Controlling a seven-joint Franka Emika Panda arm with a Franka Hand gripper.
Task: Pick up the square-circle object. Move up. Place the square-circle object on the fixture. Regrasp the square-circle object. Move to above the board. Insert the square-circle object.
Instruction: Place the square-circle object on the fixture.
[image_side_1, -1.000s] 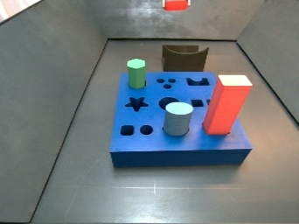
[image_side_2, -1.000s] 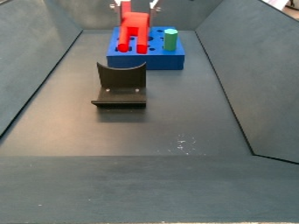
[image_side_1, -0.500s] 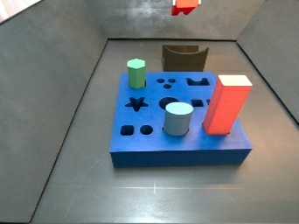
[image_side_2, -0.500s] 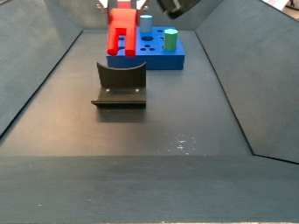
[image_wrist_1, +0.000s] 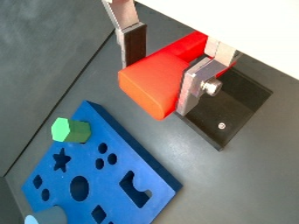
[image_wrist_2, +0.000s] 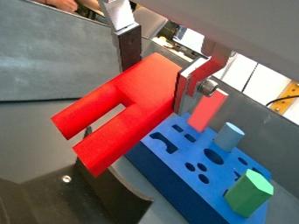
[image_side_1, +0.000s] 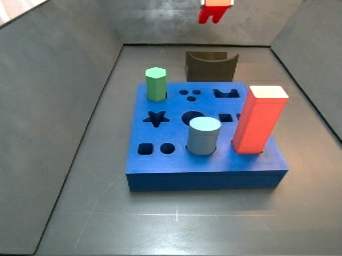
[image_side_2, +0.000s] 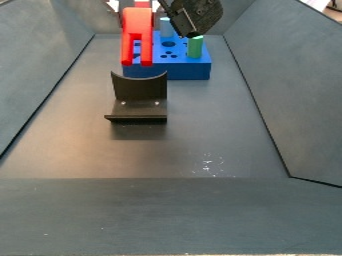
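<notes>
Two fingers (image_wrist_1: 132, 45) of the gripper (image_wrist_1: 165, 63) clamp the square-circle object (image_wrist_1: 160, 77), apparently above the fixture (image_side_2: 138, 96); lowering should be kept slow and centred.

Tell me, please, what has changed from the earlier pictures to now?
The gripper, its jaws shut on the small bright red square-circle peg, turned it and shifted it slightly sideways, high above the floor. The board, its green, pale blue and tall red-orange pegs, and the fixture stayed put.
</notes>
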